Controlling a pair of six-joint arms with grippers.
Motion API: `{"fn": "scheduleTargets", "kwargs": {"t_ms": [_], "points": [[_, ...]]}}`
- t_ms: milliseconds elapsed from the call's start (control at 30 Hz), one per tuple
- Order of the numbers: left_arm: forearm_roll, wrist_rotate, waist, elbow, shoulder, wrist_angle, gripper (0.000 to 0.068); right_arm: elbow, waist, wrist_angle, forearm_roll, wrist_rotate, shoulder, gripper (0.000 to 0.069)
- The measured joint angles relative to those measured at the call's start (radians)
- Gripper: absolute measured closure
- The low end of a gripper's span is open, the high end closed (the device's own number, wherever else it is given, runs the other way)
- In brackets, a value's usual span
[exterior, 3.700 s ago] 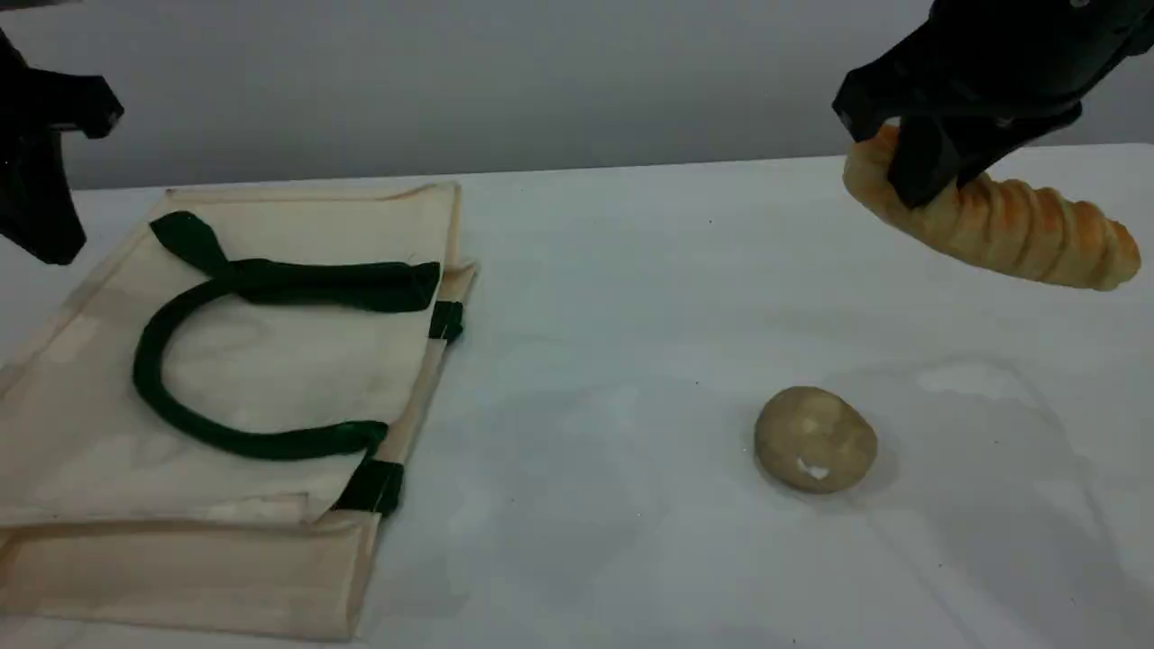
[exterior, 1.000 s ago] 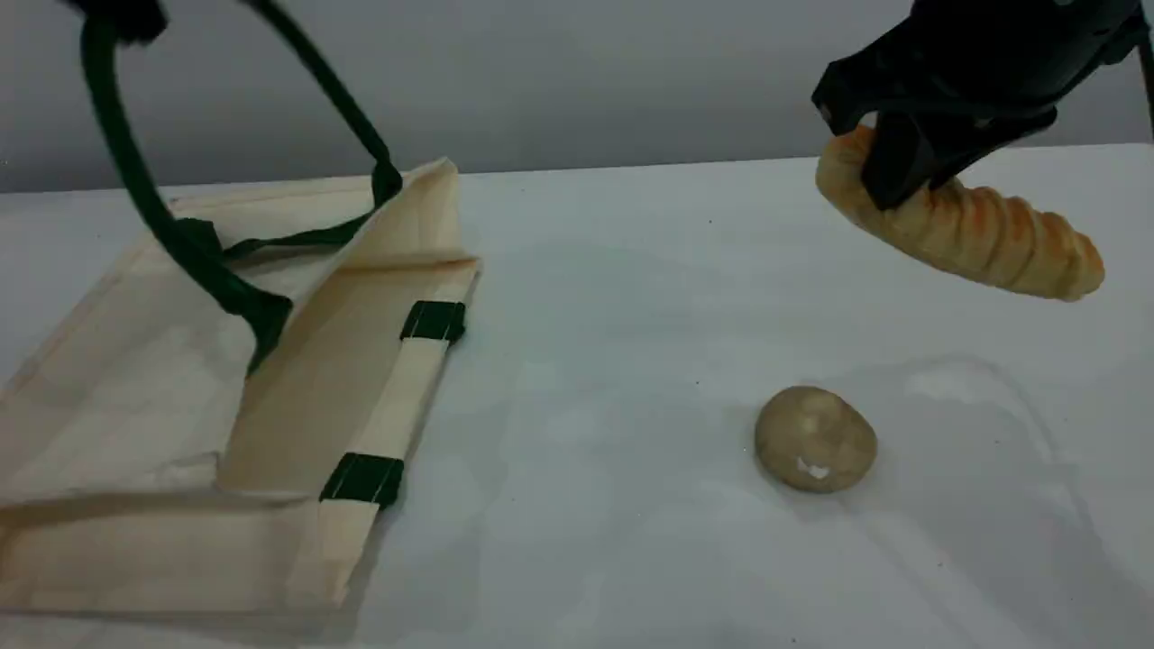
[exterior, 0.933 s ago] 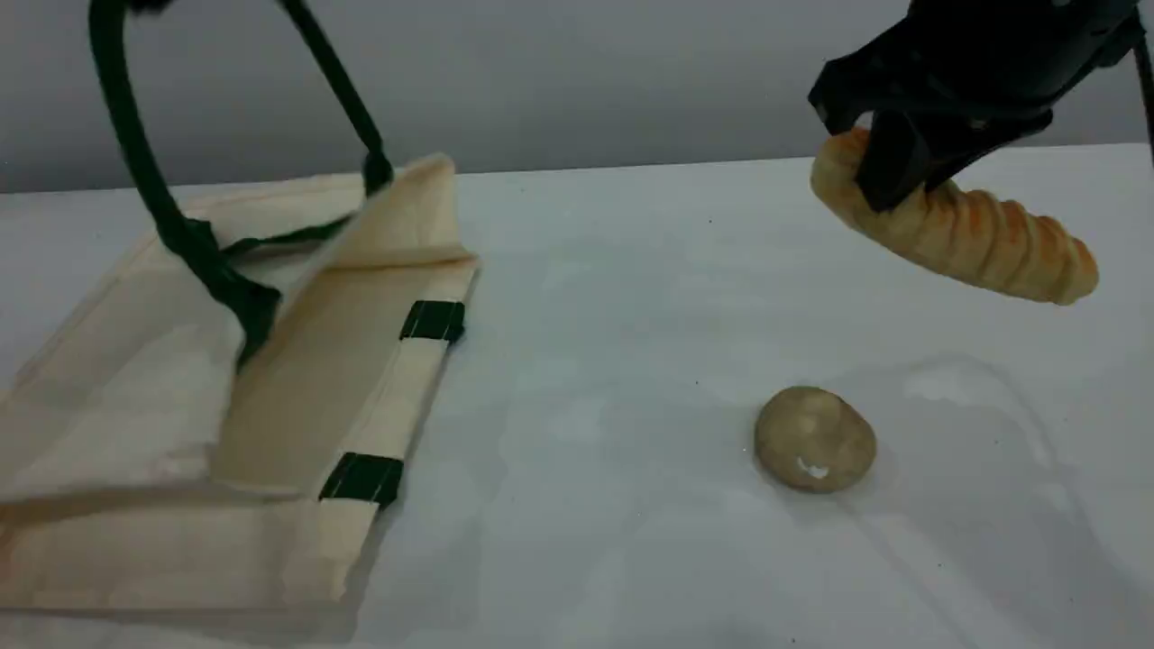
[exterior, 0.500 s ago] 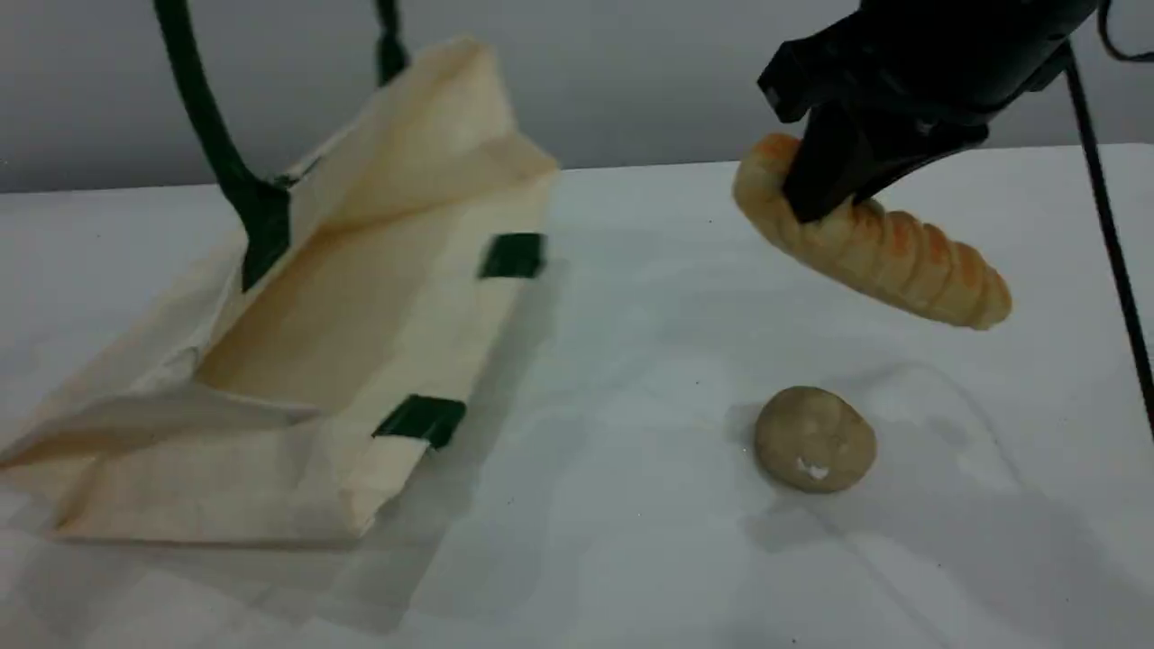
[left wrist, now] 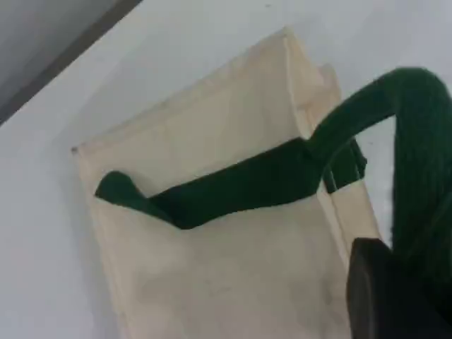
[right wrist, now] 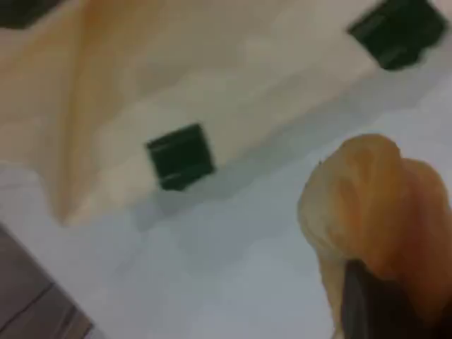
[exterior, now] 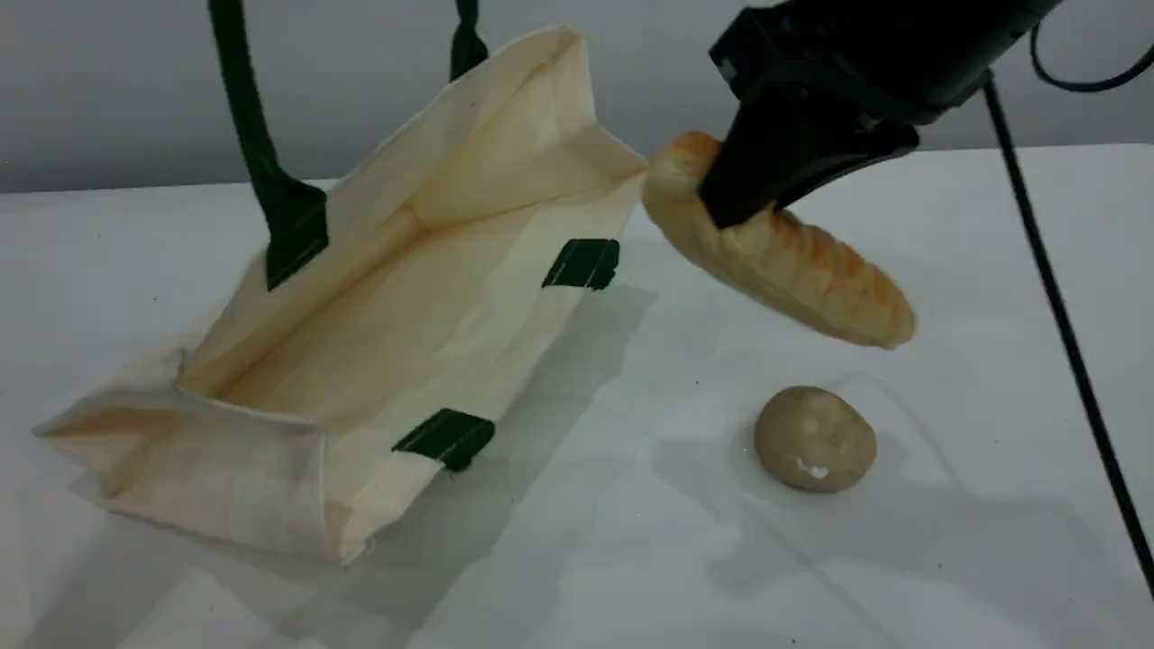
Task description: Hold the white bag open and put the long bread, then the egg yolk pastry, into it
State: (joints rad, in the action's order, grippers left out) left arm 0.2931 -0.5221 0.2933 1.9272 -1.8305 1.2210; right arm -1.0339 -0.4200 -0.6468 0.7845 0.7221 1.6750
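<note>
**Table stock: bag raised by one handle, loaf in the air at its mouth**

- Bag [exterior: 433, 297]: cream canvas, on the left of the table [exterior: 631, 559]. The mouth faces right and gapes. The lower side lies on the table and the upper side is pulled up.
- Handle [exterior: 248, 135]: dark green strap, running taut from the upper side out past the top edge.
- Left gripper [left wrist: 393, 286]: seen only in the left wrist view. One dark fingertip sits against the handle, closed on it and carrying the bag's upper side.
- Tabs: two green, on the lower rim, one far [exterior: 582, 263] and one near [exterior: 445, 438].
- Loaf [exterior: 802, 270]: golden and ridged, off the table, tilted down to the right. Its upper end is just beside the mouth's far corner. Contact cannot be told.
- Right gripper [exterior: 735, 203]: black, clamped tight on the loaf near its upper end.
- Pastry [exterior: 814, 439]: round and beige, on the table below the loaf's lower end, apart from it.
- Cable [exterior: 1064, 324]: black, slanting down the right side.
</note>
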Motion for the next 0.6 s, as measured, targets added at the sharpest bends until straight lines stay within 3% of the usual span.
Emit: {"fn": "scheduleTargets", "kwargs": {"t_ms": [200,600], "points": [[-0.005,-0.021,0.048,0.0,0.0,0.0,0.0606,0.0,0.0,-0.036,0.064,0.073,0.0,0.0622],[0.049,-0.05,0.049,0.001,0.0,0.0,0.0606,0.0,0.0,-0.055,0.134,0.168,0.001,0.0622]]}}
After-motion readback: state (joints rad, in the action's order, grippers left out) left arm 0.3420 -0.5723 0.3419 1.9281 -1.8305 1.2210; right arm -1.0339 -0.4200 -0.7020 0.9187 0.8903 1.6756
